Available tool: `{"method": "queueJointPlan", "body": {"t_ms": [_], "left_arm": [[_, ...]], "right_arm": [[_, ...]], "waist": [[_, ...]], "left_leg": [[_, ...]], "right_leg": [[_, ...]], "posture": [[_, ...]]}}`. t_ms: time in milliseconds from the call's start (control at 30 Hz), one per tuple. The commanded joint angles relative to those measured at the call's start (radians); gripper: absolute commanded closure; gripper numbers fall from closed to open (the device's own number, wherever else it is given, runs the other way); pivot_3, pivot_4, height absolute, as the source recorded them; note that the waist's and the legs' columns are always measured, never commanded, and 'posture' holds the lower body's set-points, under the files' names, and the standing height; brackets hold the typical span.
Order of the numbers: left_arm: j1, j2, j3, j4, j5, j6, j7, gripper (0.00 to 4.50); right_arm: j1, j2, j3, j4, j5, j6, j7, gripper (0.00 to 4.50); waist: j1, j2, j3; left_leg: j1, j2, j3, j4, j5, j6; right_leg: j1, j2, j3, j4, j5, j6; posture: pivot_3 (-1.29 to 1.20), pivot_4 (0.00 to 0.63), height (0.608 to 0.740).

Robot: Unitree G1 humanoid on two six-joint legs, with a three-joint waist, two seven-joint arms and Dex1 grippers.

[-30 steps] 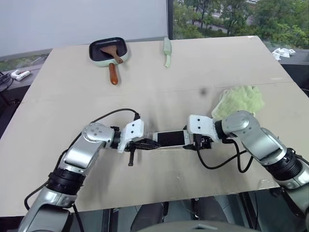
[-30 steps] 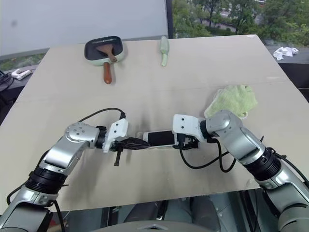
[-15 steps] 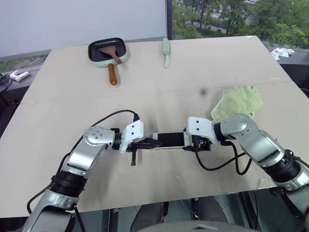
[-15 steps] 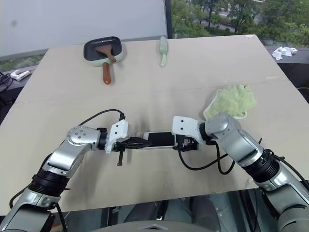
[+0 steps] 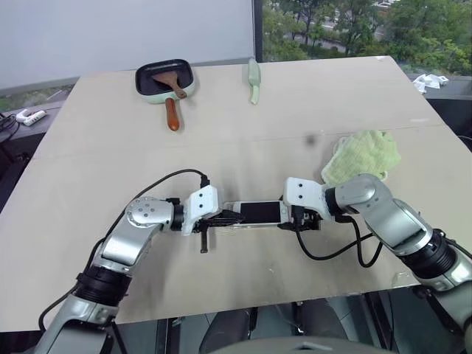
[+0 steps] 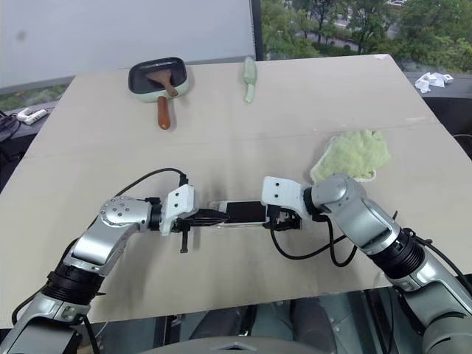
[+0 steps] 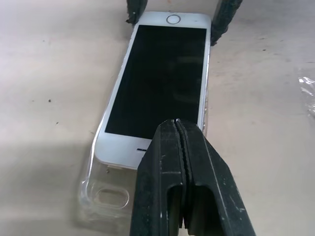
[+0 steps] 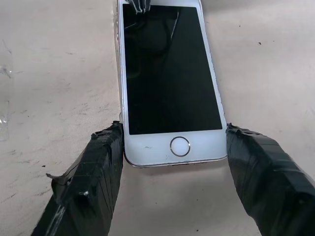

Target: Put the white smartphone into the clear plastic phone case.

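The white smartphone [image 5: 258, 212] lies screen up on the table between my two grippers. Its home-button end is held across its width by my right gripper [image 8: 173, 130], one finger [image 8: 93, 172] against each long edge. The clear plastic phone case [image 7: 106, 196] lies under the phone, and its camera-hole end sticks out past the phone's earpiece end. My left gripper [image 7: 178, 128] is shut, with its tips over that earpiece end. Whether they touch the phone, I cannot tell. In the head views the left gripper [image 5: 233, 216] points right and the right gripper [image 5: 290, 218] points left.
A black pan [image 5: 164, 76] with a wooden spatula and a pale green tool [image 5: 254, 79] lie at the far side of the table. A green cloth [image 5: 365, 153] lies just beyond my right arm. A white power strip [image 5: 29, 114] sits off the table's left edge.
The left arm has settled slightly lower, its gripper tilting a little more toward the phone's end. The right gripper and the phone have kept still.
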Motion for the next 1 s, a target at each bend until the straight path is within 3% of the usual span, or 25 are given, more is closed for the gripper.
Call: {"method": "queueJointPlan", "body": {"t_ms": [33,433,567,867,967,1000], "left_arm": [[0.043,0.008,-0.048,0.045,0.059,0.042,0.008,4.50],[0.049,-0.008,-0.055,0.041,0.057,0.054,0.019,4.50],[0.047,-0.012,-0.056,0.045,0.057,0.053,0.020,4.50],[0.038,-0.019,-0.058,0.058,0.063,0.043,0.019,4.50],[0.037,-0.020,-0.057,0.060,0.064,0.041,0.018,4.50],[0.037,-0.020,-0.057,0.060,0.064,0.041,0.018,4.50]], "right_arm": [[-0.018,0.007,0.010,-0.029,-0.005,-0.015,-0.001,1.62],[-0.034,0.011,0.012,-0.023,-0.009,-0.010,0.024,1.62],[-0.024,0.018,-0.020,-0.040,0.037,0.019,0.038,0.04],[0.001,-0.092,-0.180,-0.050,0.152,0.084,0.060,0.04],[0.014,-0.149,-0.179,-0.029,0.155,0.060,0.083,1.17],[0.015,-0.161,-0.171,-0.022,0.151,0.050,0.086,1.89]], "waist": [[0.000,0.000,-0.001],[0.001,0.001,-0.002],[0.001,0.002,-0.002],[0.008,0.002,-0.003],[0.008,0.002,-0.003],[0.008,0.002,-0.003]], "left_leg": [[0.000,0.000,0.000,0.000,0.000,0.000],[0.000,0.000,0.000,0.000,0.000,0.000],[0.000,0.000,0.000,0.000,0.000,0.000],[0.000,0.000,0.000,0.000,0.000,0.000],[0.000,0.000,0.000,0.000,0.000,0.000],[0.000,0.000,0.000,0.000,0.000,0.000]], "right_leg": [[0.000,0.000,0.000,0.000,0.000,0.000],[0.000,0.000,0.000,0.000,0.000,0.000],[0.000,0.000,0.000,0.000,0.000,0.000],[0.001,-0.001,0.000,0.000,0.000,0.000],[0.001,-0.001,0.000,0.000,0.000,0.000],[0.001,-0.001,0.000,0.000,0.000,0.000]], "posture": [[0.00,0.150,0.740],[0.00,0.150,0.740],[0.00,0.150,0.740],[0.00,0.150,0.740],[0.00,0.150,0.740],[0.00,0.150,0.740]]}}
